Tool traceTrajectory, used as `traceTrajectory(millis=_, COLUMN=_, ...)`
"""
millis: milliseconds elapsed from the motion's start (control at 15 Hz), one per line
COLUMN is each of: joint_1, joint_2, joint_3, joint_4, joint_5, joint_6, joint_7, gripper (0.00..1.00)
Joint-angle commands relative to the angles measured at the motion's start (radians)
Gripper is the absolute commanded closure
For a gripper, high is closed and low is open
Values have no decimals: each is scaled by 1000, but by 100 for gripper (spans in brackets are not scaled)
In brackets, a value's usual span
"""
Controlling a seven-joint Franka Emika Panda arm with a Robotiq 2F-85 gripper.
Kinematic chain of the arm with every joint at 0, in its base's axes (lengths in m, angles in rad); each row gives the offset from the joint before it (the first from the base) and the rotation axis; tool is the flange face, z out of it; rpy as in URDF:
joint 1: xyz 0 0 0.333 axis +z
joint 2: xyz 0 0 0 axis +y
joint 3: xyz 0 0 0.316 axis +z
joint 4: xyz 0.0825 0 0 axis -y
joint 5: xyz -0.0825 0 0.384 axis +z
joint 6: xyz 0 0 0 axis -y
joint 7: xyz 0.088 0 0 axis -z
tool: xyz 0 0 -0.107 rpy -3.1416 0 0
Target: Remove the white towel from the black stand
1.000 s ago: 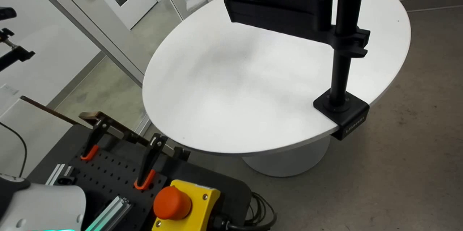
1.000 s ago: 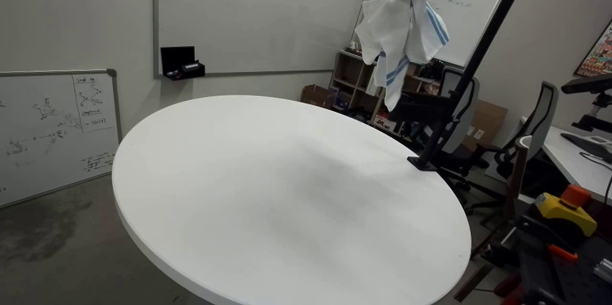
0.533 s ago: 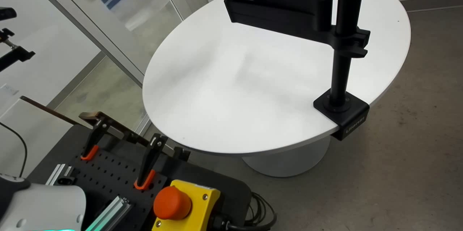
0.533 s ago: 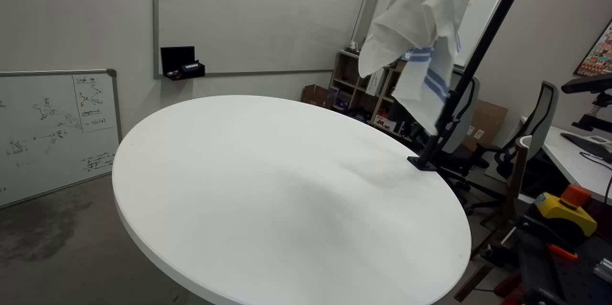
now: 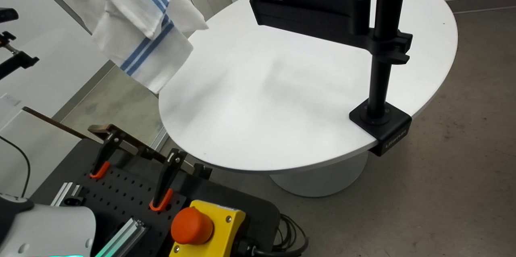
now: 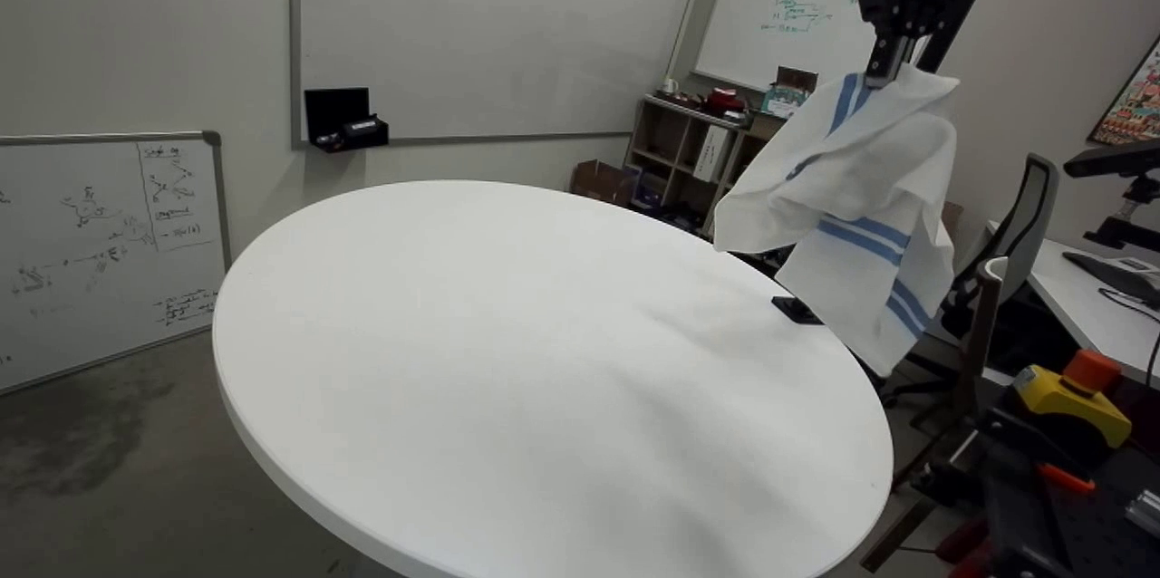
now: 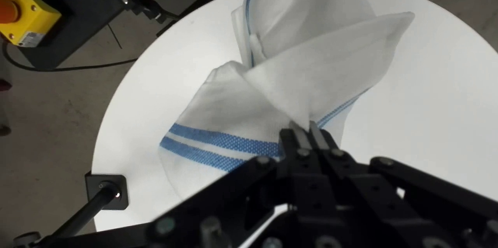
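The white towel with blue stripes hangs in loose folds in both exterior views and fills the middle of the wrist view. My gripper is shut on the towel's upper part and holds it in the air. In the wrist view the gripper has its fingertips pinched on a fold of cloth. The black stand is upright on the table edge. Its flat arm bears no towel, and the towel is apart from it. In an exterior view the towel hides much of the stand, whose base shows.
The stand is clamped to a round white table. Near it is a dark cart with clamps and a yellow box with a red button. Shelves and an office chair stand behind.
The gripper has carried the towel away from the stand's arm, leftward and down in an exterior view, rightward and lower in both the gripper and cloth as seen from elsewhere. The stand has not moved.
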Motion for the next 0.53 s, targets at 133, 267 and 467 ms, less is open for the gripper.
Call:
traceTrajectory(millis=133, joint_1=-9, joint_2=64, joint_3=45, joint_4=-85, joint_5=-177, joint_6=166, joint_7=21, gripper=100)
traceTrajectory(millis=267, joint_1=-9, joint_2=92, joint_3=46, joint_4=-104, joint_5=-229, joint_6=220, joint_7=38, gripper=100)
traceTrajectory(millis=467, joint_1=-3, joint_2=129, joint_3=40, joint_4=-113, joint_5=-267, joint_6=269, joint_7=61, gripper=73)
